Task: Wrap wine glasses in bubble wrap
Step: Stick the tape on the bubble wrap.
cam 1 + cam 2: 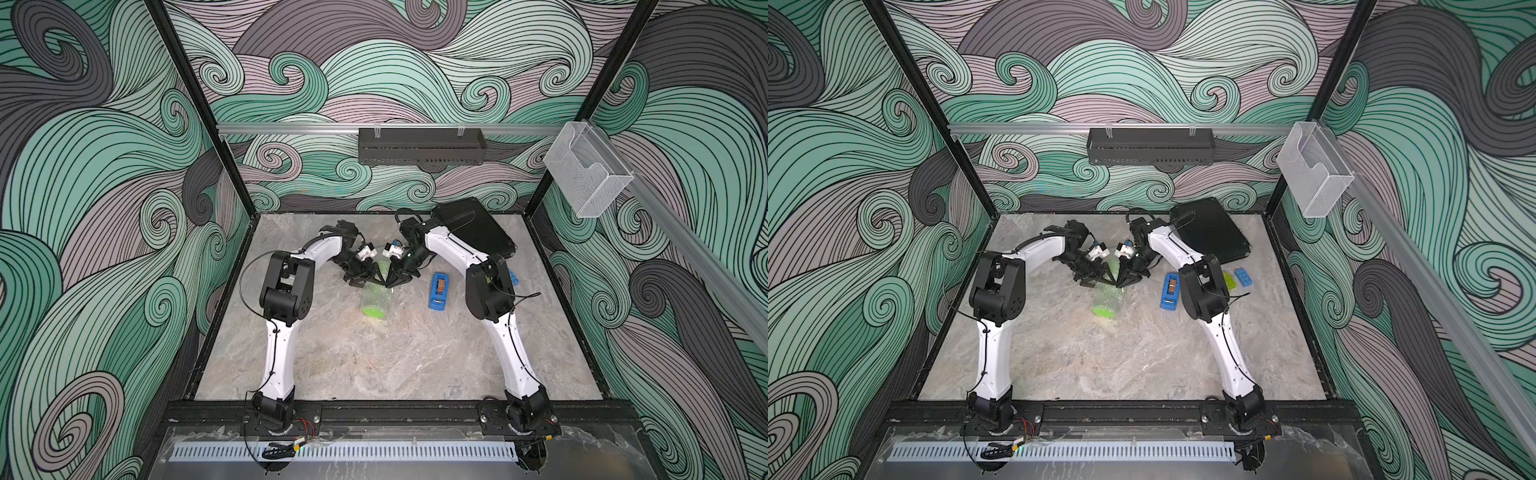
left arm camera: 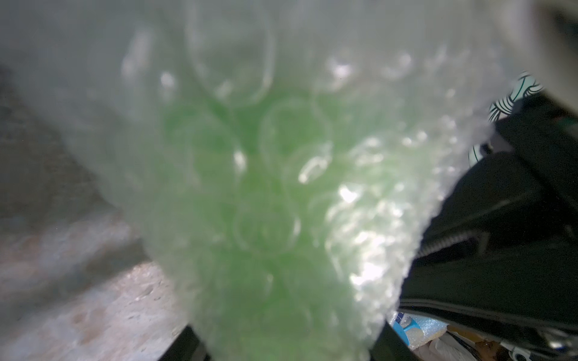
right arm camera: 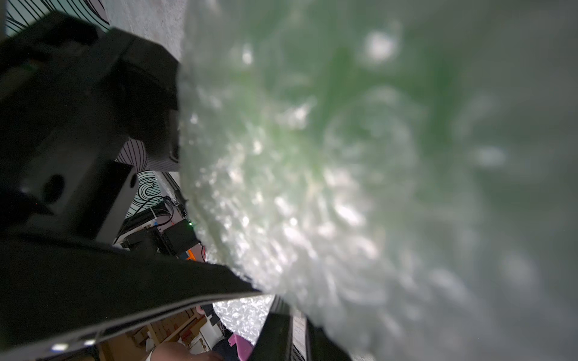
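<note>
While jaws crowd wrapped goblet (image 1: 373, 311) — clamped or apart, unclear — near table (image 1: 374, 365) open.

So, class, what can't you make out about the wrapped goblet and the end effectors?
Goblet stem: both top views, bubble wrap and end effectors cover it.
Left end effector grip: left wrist view, blurred wrap fills the frame.
Right end effector grip: right wrist view, same blur.
</note>
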`<state>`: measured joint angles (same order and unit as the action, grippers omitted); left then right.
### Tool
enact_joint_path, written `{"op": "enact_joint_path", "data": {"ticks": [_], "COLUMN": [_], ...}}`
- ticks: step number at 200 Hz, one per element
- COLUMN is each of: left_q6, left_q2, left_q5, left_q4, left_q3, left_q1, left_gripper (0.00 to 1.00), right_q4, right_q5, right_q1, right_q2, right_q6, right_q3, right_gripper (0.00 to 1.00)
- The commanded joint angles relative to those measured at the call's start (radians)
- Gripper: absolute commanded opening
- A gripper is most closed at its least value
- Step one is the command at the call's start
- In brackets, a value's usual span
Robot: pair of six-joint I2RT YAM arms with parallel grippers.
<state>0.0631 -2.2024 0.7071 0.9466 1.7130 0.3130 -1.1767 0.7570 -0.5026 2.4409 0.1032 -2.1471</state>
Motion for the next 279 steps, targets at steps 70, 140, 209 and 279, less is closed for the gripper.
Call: {"op": "enact_joint_path", "data": {"ticks": [70,140,209,279], "left_q6": [-0.006,-0.003,-0.002,0.000], "left_q2": [-0.026,-0.024,-0.023,-0.018], "left_q5": [-0.014,-0.015,-0.017,-0.014], "left_q4": [-0.002,-0.003,-0.004,-0.005], "left_q3": [0.024,0.023,0.023,0.022], "left_q1": [0.015,0.015,0.018,0.017], "left_gripper": [0.62,0.63,0.63,0.63], "right_q4": [0.011,0.012,0.078,0.107], "right_q5": [-0.068,-0.128,-0.112,-0.182], "right_q1": [0.045,0.055,-0.011,-0.007], "right_q2": [-0.122,-0.239,-0.180,-0.069], "right_q6": [-0.017,-0.010,0.076,0.096], "right_q3": [0.122,0.197,0.148,0.090], "right_gripper": [0.26,0.24,0.08,0.00]}}
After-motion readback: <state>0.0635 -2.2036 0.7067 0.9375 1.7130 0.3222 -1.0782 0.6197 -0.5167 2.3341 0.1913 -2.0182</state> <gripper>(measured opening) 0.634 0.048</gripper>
